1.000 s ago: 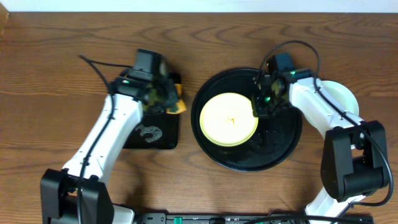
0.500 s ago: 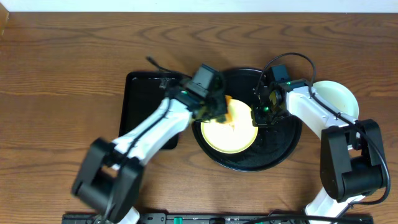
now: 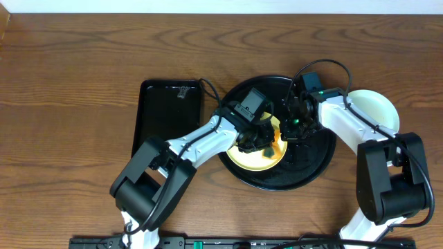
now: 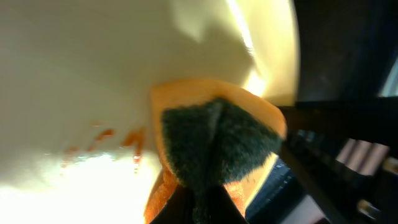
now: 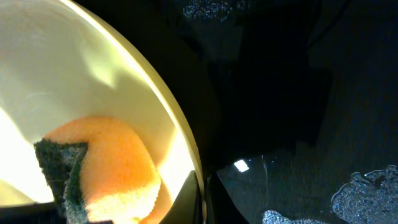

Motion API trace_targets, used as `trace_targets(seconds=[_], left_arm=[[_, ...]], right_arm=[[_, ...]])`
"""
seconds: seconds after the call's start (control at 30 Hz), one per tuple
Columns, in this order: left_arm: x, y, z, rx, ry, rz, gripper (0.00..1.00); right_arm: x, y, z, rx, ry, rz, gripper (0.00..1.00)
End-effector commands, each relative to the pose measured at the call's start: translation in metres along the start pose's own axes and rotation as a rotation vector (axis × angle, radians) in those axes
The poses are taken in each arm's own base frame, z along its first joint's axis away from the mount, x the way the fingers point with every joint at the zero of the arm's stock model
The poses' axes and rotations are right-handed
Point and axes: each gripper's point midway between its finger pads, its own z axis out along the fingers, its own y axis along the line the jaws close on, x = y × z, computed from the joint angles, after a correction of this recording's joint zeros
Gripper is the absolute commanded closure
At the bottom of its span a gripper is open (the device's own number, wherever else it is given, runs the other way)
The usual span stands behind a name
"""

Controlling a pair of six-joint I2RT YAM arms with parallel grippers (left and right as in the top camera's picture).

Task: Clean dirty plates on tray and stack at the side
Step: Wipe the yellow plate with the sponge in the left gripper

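A pale yellow plate (image 3: 255,155) lies on the round black tray (image 3: 304,169). It has orange smears (image 4: 118,140) at its centre. My left gripper (image 3: 259,135) is shut on an orange sponge with a dark green scouring face (image 4: 211,146) and presses it on the plate. The sponge also shows in the right wrist view (image 5: 106,168). My right gripper (image 3: 289,124) is shut on the plate's right rim (image 5: 186,162). A pale mint plate (image 3: 377,111) lies on the table right of the tray, partly under the right arm.
A rectangular black tray (image 3: 169,114) lies left of the round tray. Foam flecks (image 5: 367,193) sit on the round tray's floor. Both arms crowd over the round tray.
My left arm swung right from the rectangular tray with the sponge and now presses it on the yellow plate. The right gripper stayed on the plate's rim.
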Motion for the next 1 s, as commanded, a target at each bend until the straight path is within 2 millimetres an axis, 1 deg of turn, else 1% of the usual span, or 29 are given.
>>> trace_targets(seconds=[0.0, 0.1, 0.17, 0.27, 0.33, 0.4, 0.43, 0.47, 0.57, 0.67, 0.73, 0.83, 0.97], left_arm=[[-0.010, 0.026, 0.003, -0.110, -0.063, -0.037, 0.92], [-0.024, 0.053, -0.004, -0.240, -0.152, -0.055, 0.92], [-0.038, 0.071, -0.013, -0.321, -0.222, -0.041, 0.92], [-0.055, 0.084, -0.023, -0.376, -0.276, 0.009, 0.92], [-0.061, 0.087, -0.029, -0.379, -0.279, 0.030, 0.93], [-0.062, 0.089, -0.040, -0.386, -0.276, 0.025, 0.93], [-0.059, 0.088, -0.045, -0.379, -0.260, 0.037, 0.93], [-0.052, 0.085, -0.051, -0.363, -0.223, 0.051, 0.93], [-0.021, 0.082, -0.059, -0.346, -0.103, 0.047, 0.92], [0.008, 0.081, -0.057, -0.340, 0.015, 0.079, 0.93], [0.017, 0.073, -0.053, -0.311, 0.054, 0.130, 0.92], [0.009, 0.063, -0.050, -0.274, 0.018, 0.155, 0.92], [-0.011, 0.041, -0.045, -0.191, -0.068, 0.180, 0.93]], right_arm=[[0.002, -0.002, 0.002, 0.011, 0.007, 0.014, 0.99], [0.003, -0.002, 0.002, 0.012, 0.010, 0.015, 0.99], [0.003, -0.002, 0.002, 0.013, 0.013, 0.016, 0.99], [0.004, -0.002, 0.002, 0.013, 0.014, 0.016, 0.99], [0.004, -0.002, 0.002, 0.013, 0.016, 0.017, 0.99], [0.005, -0.003, 0.002, 0.014, 0.018, 0.018, 0.99], [0.005, -0.003, 0.002, 0.015, 0.020, 0.019, 0.99], [0.005, -0.003, 0.002, 0.015, 0.020, 0.019, 0.99], [0.005, -0.003, 0.002, 0.014, 0.020, 0.019, 0.99], [0.005, -0.003, 0.002, 0.015, 0.020, 0.019, 0.99], [0.005, -0.003, 0.002, 0.015, 0.020, 0.019, 0.99], [0.006, -0.003, 0.002, 0.015, 0.025, 0.020, 0.99], [0.008, -0.003, 0.002, 0.016, 0.031, 0.022, 0.99]])
